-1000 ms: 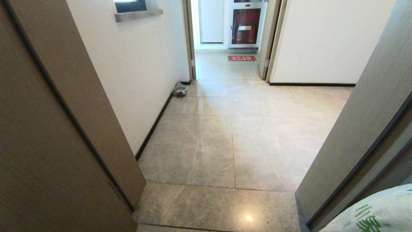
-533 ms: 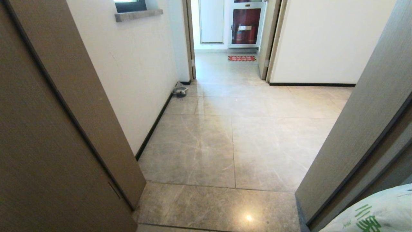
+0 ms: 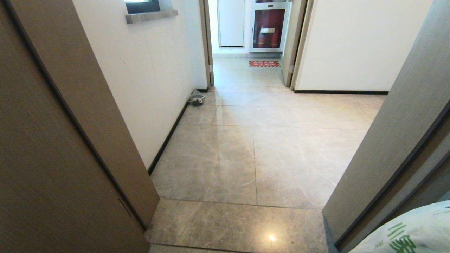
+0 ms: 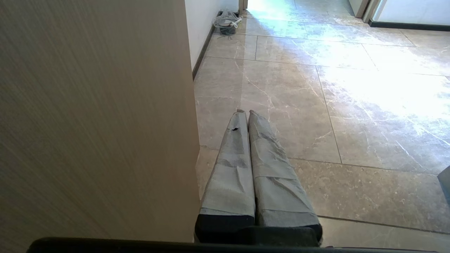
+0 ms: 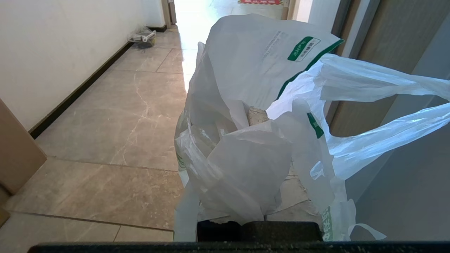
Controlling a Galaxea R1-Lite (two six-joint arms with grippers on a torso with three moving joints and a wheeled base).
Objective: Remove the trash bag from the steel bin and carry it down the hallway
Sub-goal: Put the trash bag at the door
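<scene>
Jaws of the right gripper [image 5: 259, 225] clamp the trash bag [image 5: 253, 105], already lifted out, left gripper [image 4: 245, 111] pressed closed, the hallway [image 3: 246, 116] ahead untravelled

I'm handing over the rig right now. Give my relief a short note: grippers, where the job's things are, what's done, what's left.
Right gripper: shut on the crinkly white plastic trash bag with green print, which hangs in front of its wrist camera.
Left gripper: shut, empty, beside the brown door panel.
Steel bin: not in view.
Done: bag is out and carried.
Left: drive through the doorway down the glossy beige tiled hallway toward the red mat.
</scene>
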